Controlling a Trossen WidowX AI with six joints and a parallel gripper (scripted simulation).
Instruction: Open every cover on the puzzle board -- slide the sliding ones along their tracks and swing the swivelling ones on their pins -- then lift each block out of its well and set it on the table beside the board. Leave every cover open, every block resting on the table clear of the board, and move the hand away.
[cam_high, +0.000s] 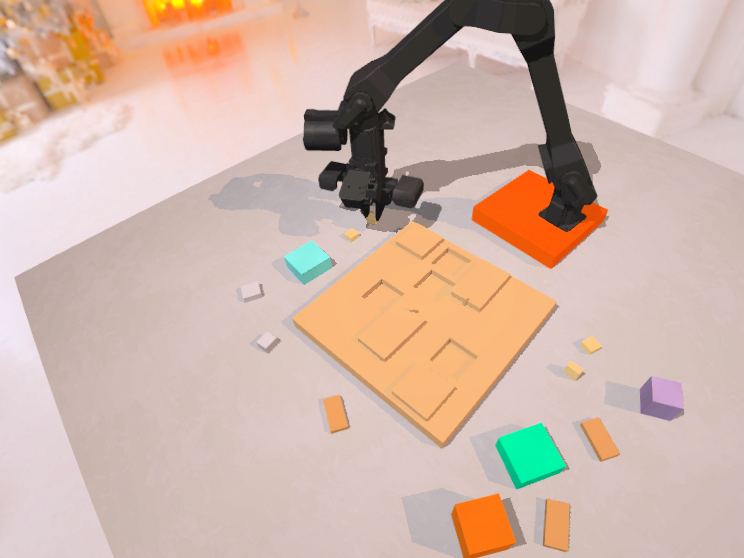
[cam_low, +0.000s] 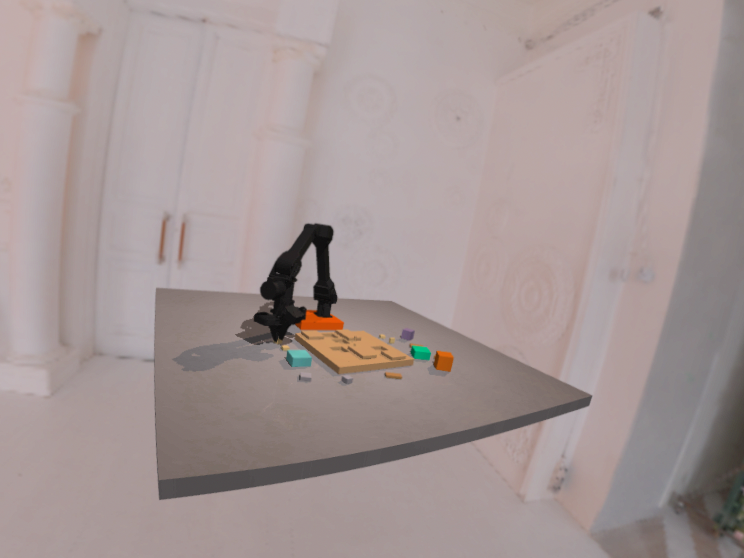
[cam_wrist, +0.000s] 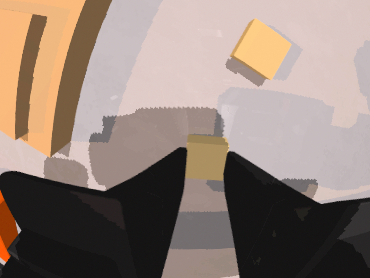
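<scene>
My gripper (cam_high: 372, 216) (cam_low: 278, 340) (cam_wrist: 205, 157) is shut on a small yellow block, low over the table just off the board's far corner. Whether the block touches the table is unclear. The tan puzzle board (cam_high: 336, 312) (cam_low: 327, 355) (cam_wrist: 62, 45) lies flat. Its raised covers, such as the square one (cam_high: 420, 240) and the long one (cam_high: 391, 336), lie beside uncovered wells that look empty. Another small yellow block (cam_high: 351, 234) (cam_wrist: 261, 49) rests on the table near the board's upper left edge.
A teal block (cam_high: 307, 261) (cam_low: 298, 358) and pale grey blocks lie left of the board. A green block (cam_high: 530, 455), an orange cube (cam_high: 483, 526), a purple cube (cam_high: 661, 397), flat orange pieces and small yellow blocks lie around its front and right. The arm's orange-red base (cam_high: 510, 210) stands behind it.
</scene>
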